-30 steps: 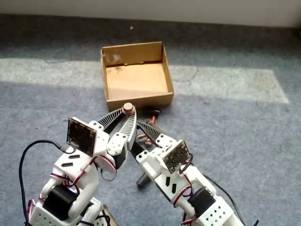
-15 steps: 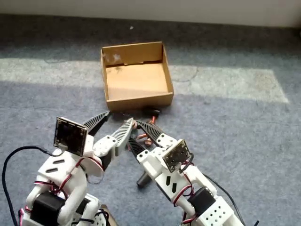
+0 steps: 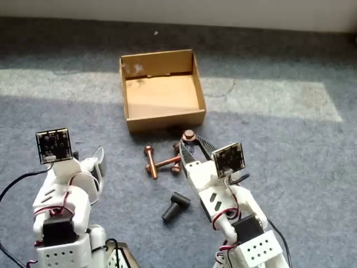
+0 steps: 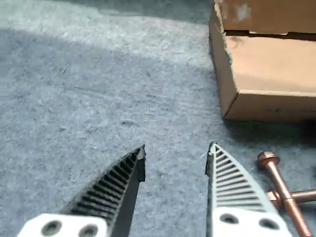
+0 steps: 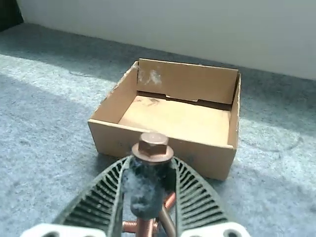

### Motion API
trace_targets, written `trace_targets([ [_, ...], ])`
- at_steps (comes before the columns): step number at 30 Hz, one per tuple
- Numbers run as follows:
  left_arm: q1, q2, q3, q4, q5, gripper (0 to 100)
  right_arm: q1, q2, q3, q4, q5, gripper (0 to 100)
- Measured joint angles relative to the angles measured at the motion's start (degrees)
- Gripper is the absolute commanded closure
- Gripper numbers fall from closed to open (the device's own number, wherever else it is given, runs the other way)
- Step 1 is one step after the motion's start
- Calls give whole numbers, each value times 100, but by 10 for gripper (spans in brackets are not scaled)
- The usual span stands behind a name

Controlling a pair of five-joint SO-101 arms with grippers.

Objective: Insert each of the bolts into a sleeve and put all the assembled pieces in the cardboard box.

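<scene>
Right tool (image 5: 150, 162) is clamping on a black sleeve (image 5: 143, 190) w/ a copper bolt (image 5: 152, 144) sitting in it. The bolt's hex head is sticking out of the sleeve's far end, and both fingers are pressing against the sleeve's sides. From the high view this tool (image 3: 189, 139) is holding the piece just outside the near wall of the cardboard box (image 3: 165, 120), on the arms' side, not over the inside of the box. The box is lying open-topped on the grey carpeted surface (image 3: 290, 162), and nothing is showing on its floor.

Left tool (image 4: 176, 152) is hanging w/ its fingers apart and nothing btwn them, over bare carpet. It's off to the side of the box (image 4: 271, 104) and well apart from the right arm.

Loose bolts (image 3: 150, 163) are lying crossed on the surface btwn the two arms, near the box's front wall. One (image 4: 279, 190) is lying well to the right of the left tool's finger (image 4: 224, 173).

A spare sleeve (image 3: 174, 206) is lying on its side nearer the arm bases, apart from the bolts.
</scene>
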Motion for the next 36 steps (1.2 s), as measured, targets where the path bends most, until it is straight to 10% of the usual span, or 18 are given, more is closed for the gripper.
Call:
trace_targets([
  [23,-580,0,1064,0,-554,783,695,8659,-6154,-1732,-18,887],
  [36,-580,0,1064,0,-554,783,703,7965,-7288,1442,-26,781],
])
